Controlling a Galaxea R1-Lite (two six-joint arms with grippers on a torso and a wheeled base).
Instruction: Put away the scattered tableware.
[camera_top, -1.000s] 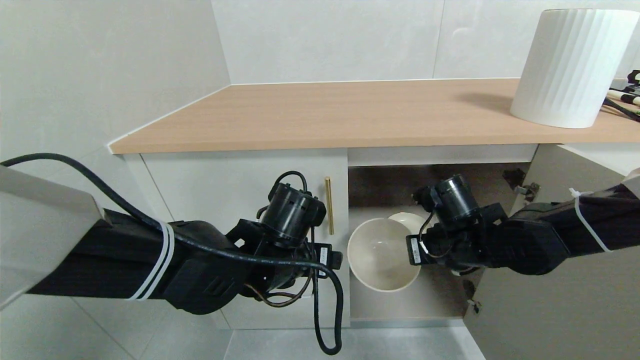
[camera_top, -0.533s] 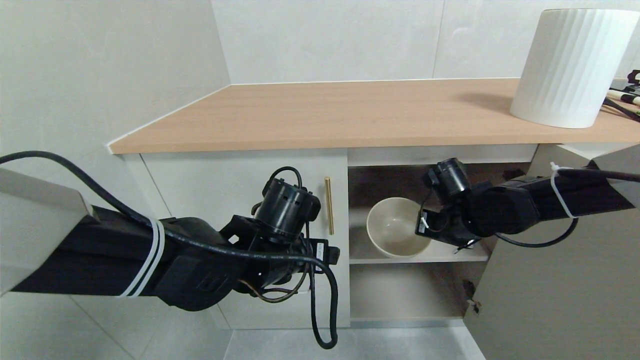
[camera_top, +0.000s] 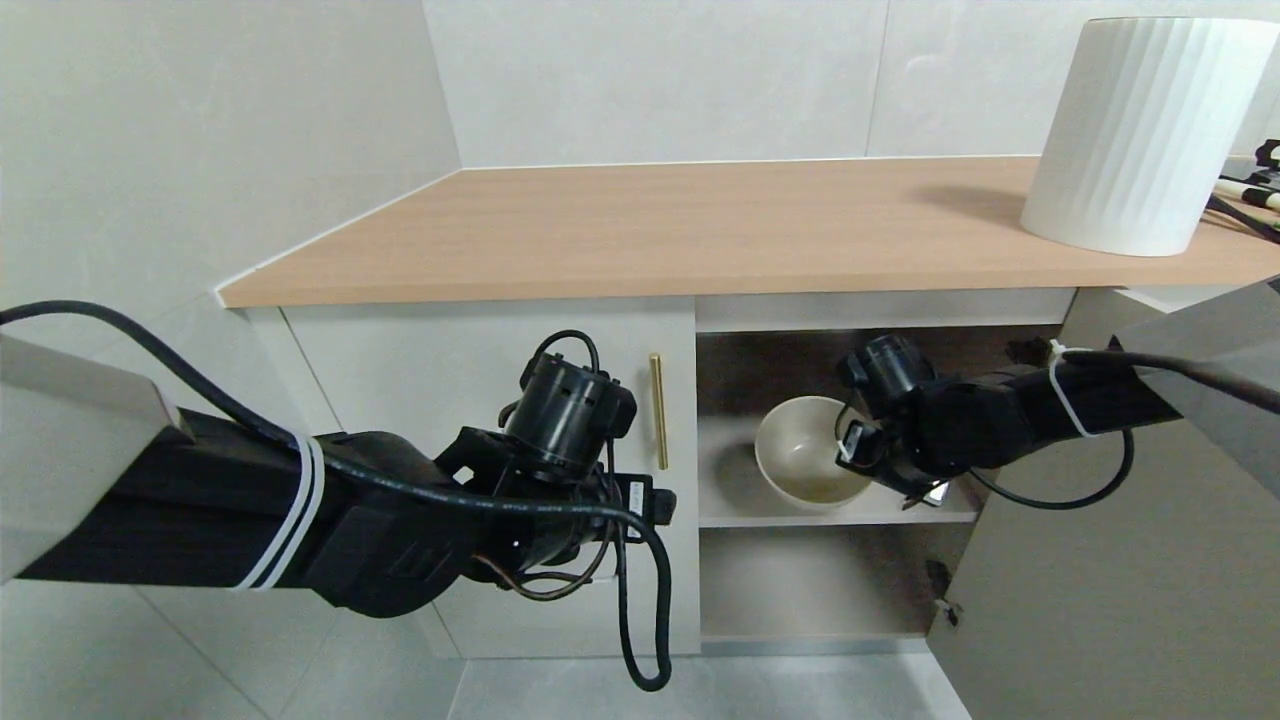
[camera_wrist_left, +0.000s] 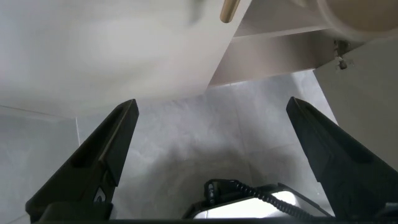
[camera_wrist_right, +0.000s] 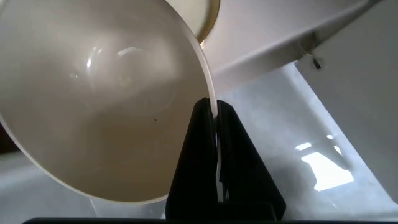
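A cream bowl (camera_top: 805, 455) is tilted over the middle shelf (camera_top: 730, 500) inside the open cabinet. My right gripper (camera_top: 850, 447) is shut on its right rim. In the right wrist view the black fingers (camera_wrist_right: 214, 143) pinch the bowl (camera_wrist_right: 106, 106) by its rim, and the edge of a second pale dish (camera_wrist_right: 208, 18) shows behind it. My left gripper (camera_wrist_left: 210, 106) hangs open with nothing between its fingers, over the floor in front of the closed left door. The bowl's edge (camera_wrist_left: 360, 15) shows beyond it.
A tall white ribbed container (camera_top: 1140, 130) stands on the wooden countertop (camera_top: 650, 230), with dark utensils (camera_top: 1250, 195) beside it. The right cabinet door (camera_top: 1100, 580) stands open. The left door carries a brass handle (camera_top: 657, 410). Below the shelf is a lower compartment (camera_top: 810, 585).
My right gripper has carried the bowl deeper into the cabinet, at shelf level. The left arm has drifted slightly left.
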